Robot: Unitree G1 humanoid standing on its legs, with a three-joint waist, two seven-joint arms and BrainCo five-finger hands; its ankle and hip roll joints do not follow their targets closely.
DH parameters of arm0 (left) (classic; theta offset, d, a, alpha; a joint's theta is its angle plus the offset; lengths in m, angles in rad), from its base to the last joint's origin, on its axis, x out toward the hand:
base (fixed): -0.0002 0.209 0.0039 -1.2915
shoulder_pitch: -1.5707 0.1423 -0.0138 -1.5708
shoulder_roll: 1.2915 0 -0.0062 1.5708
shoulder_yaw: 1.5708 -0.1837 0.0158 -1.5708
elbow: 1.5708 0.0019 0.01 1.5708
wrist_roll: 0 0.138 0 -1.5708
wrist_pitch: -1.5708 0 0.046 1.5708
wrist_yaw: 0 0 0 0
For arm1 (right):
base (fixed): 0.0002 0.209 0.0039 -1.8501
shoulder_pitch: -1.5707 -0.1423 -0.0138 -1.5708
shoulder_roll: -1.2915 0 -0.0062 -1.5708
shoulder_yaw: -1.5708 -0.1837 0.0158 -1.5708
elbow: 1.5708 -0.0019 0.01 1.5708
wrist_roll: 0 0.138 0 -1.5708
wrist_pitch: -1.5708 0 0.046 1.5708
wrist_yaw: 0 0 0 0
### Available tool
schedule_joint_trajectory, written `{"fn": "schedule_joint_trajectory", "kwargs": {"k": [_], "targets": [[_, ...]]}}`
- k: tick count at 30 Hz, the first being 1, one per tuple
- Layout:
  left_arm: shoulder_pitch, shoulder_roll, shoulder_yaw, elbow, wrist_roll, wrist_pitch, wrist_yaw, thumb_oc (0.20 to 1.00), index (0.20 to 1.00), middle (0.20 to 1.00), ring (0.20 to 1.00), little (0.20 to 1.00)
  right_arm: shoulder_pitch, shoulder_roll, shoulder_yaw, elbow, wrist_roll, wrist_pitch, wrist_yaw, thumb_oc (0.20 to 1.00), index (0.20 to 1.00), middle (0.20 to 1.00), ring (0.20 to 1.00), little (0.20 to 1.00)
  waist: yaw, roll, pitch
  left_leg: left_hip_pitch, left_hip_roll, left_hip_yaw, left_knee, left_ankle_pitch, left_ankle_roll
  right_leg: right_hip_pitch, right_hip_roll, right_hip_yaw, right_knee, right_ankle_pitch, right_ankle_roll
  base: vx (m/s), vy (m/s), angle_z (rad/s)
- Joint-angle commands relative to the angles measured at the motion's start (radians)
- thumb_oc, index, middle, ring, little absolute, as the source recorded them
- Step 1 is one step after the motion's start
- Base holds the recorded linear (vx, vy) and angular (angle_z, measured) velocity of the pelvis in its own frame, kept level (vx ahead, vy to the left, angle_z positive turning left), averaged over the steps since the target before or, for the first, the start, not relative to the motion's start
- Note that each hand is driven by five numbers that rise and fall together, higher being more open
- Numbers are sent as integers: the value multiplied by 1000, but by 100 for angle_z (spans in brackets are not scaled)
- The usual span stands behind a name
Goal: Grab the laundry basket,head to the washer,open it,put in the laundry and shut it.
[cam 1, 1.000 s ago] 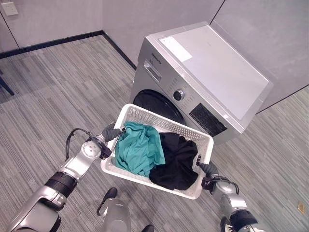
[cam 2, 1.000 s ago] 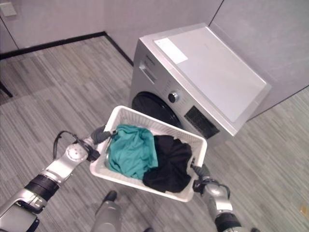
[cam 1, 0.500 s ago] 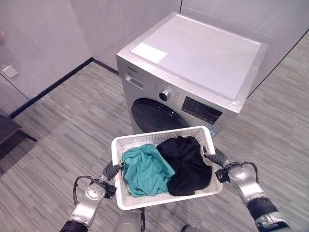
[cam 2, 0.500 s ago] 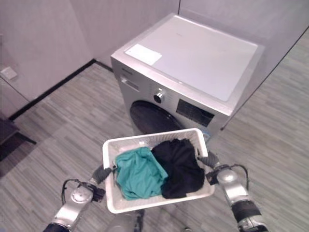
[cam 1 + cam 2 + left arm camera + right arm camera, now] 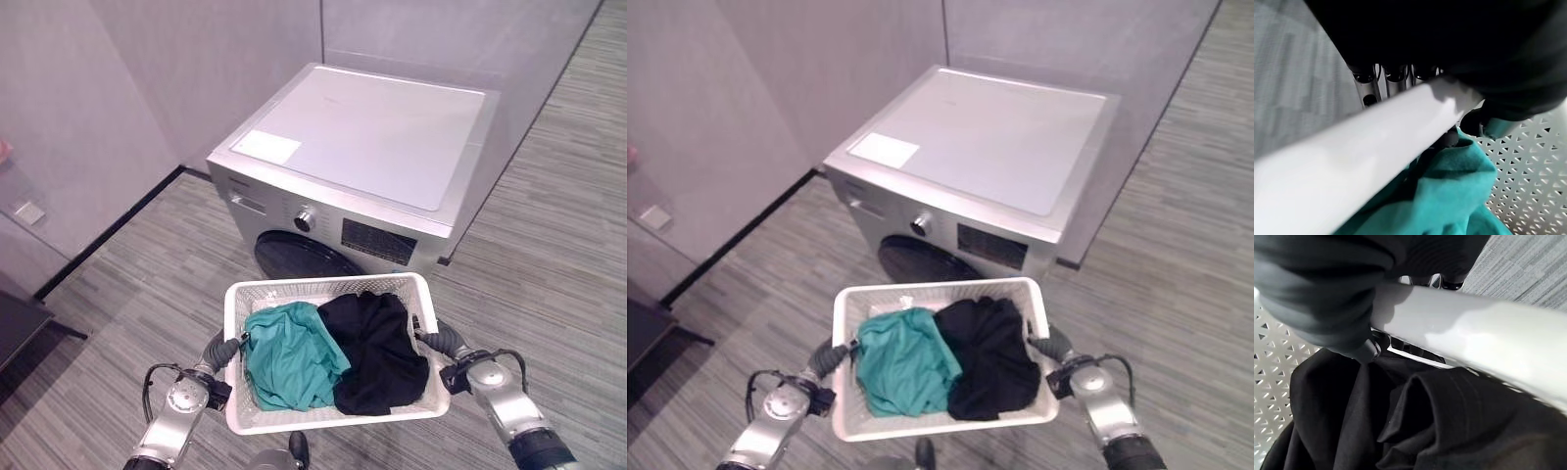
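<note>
I hold a white perforated laundry basket (image 5: 323, 287) in front of me, level, just short of the silver front-loading washer (image 5: 372, 147). My left hand (image 5: 221, 351) is curled round the basket's left rim (image 5: 1352, 161), and my right hand (image 5: 441, 340) grips the right rim (image 5: 1474, 347). Inside lie a teal garment (image 5: 289, 352) on the left and a black garment (image 5: 377, 348) on the right. The washer's dark round door (image 5: 299, 257) is closed, partly hidden behind the basket.
Grey walls meet in a corner behind the washer. Striped grey floor (image 5: 549, 245) spreads to the right and left of it. A wall socket (image 5: 27, 211) sits low on the left wall, and a dark furniture edge (image 5: 20, 328) juts in at far left.
The view has swung so the washer now faces me more squarely and sits slightly lower in the picture. The basket stays held in both hands, with the laundry unchanged.
</note>
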Motion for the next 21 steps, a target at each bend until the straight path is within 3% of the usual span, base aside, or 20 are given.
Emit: {"fn": "schedule_joint_trajectory", "kwargs": {"k": [1, 3, 4, 7, 8, 9, 10, 11, 12, 13, 14, 15, 17, 19, 20, 21], "targets": [[-72, 134, 238, 3, 1, -56, 69, 200, 200, 200, 200, 200, 16, -116, -129, -23, 5, -35, 24, 200, 200, 200, 200, 200, 17, -34, -70, 37, 91, -2, 24, -67, -46, -157, -128, 62, 84, 70, 2, 4, 210, 3], [-99, 132, 231, -13, 7, -63, 64, 200, 200, 200, 200, 200, 57, -88, -177, -19, -20, -31, 19, 200, 200, 200, 200, 200, -4, -31, -77, 34, 7, -32, 46, -122, -3, -168, -192, 82, 98, 108, 32, -30, 286, 3], [-101, 133, 229, -12, 7, -63, 64, 200, 200, 200, 200, 200, 58, -86, -179, -21, -21, -30, 19, 200, 200, 200, 200, 200, -3, -34, -78, 32, 3, -33, 47, -123, 0, -169, -196, 82, 98, 110, 35, -45, 324, 8], [-136, 139, 216, 1, 17, -58, 56, 200, 200, 200, 200, 200, 88, -37, -199, -7, -32, -30, 16, 200, 200, 200, 200, 200, -14, -28, -99, 34, -73, -15, 41, -131, 40, -204, -273, 87, 110, 172, 64, -86, 287, 1], [-150, 146, 212, 7, 4, -46, 63, 200, 200, 200, 200, 200, 84, -16, -181, 6, -23, -32, 19, 200, 200, 200, 200, 200, -8, -24, -95, 26, -78, -2, 37, -121, 57, -212, -261, 57, 212, 155, 45, -139, 194, -8], [-152, 147, 212, 8, 3, -45, 63, 200, 200, 200, 200, 200, 82, -15, -180, 8, -23, -33, 18, 200, 200, 200, 200, 200, -9, -26, -94, 27, -78, -3, 37, -122, 55, -216, -264, 59, 223, 147, 44, -155, 98, -10], [-157, 154, 210, 0, -1, -44, 67, 200, 200, 200, 200, 200, 76, -4, -167, 11, -19, -33, 18, 200, 200, 200, 200, 200, -13, -27, -88, 23, -76, 1, 36, -114, 61, -214, -236, 58, 275, 133, 39, -132, 0, -12], [-167, 160, 213, -3, -14, -46, 77, 200, 200, 200, 200, 200, 59, 4, -147, 16, -12, -35, 16, 200, 200, 200, 200, 200, -17, -30, -75, 14, -76, 6, 36, -96, 63, -217, -175, 60, 318, 113, 35, -231, 1, -5], [-170, 162, 219, -8, -32, -46, 85, 200, 200, 200, 200, 200, 41, 7, -130, 20, -4, -39, 15, 200, 200, 200, 200, 200, -16, -36, -67, 3, -75, 17, 35, -76, 66, -212, -100, 53, 332, 72, 34, -333, -97, 0], [-157, 168, 239, -16, -74, -50, 95, 200, 200, 200, 200, 200, 4, 16, -86, 37, 10, -44, 14, 200, 200, 200, 200, 200, 2, -52, -59, -23, -64, 59, 33, -43, 56, -188, 31, 38, 302, -8, 28, -250, -112, -22], [-156, 170, 243, -16, -77, -51, 96, 200, 200, 200, 200, 200, -1, 17, -81, 42, 12, -45, 12, 200, 200, 200, 200, 200, 5, -54, -58, -22, -59, 66, 33, -43, 51, -188, 38, 43, 296, -9, 23, -247, -164, -90], [-139, 173, 263, -18, -100, -56, 100, 200, 200, 200, 200, 200, -24, 22, -60, 47, 26, -50, 11, 200, 200, 200, 200, 200, 26, -65, -61, -45, -47, 99, 31, -26, 42, -166, 99, 37, 261, -61, 1, -193, -139, -156], [-102, 178, 301, -42, -123, -60, 98, 200, 200, 200, 200, 200, -57, 17, -24, 37, 29, -50, 11, 200, 200, 200, 200, 200, 67, -67, -58, -82, -1, 176, 46, 3, 19, -142, 151, 34, 197, -121, -83, -295, -200, -150], [-85, 182, 332, -50, -127, -65, 102, 200, 200, 200, 200, 200, -93, -5, 6, 28, 32, -57, 7, 200, 200, 200, 200, 200, 97, -58, -58, -146, 46, 218, 75, 41, -2, -109, 211, 103, 55, -147, -131, -329, -310, -107], [-93, 180, 340, -41, -136, -75, 120, 200, 200, 200, 200, 200, -109, -18, 21, 8, 50, -70, -6, 200, 200, 200, 200, 200, 110, -49, -36, -201, 110, 238, 122, 72, -39, -115, 261, 147, 3, -137, -171, -262, -293, -105], [-95, 179, 340, -40, -136, -76, 121, 200, 200, 200, 200, 200, -110, -20, 21, 7, 51, -70, -7, 200, 200, 200, 200, 200, 112, -46, -35, -205, 117, 239, 129, 73, -43, -116, 266, 149, 0, -135, -175, -274, -241, -139]]}}
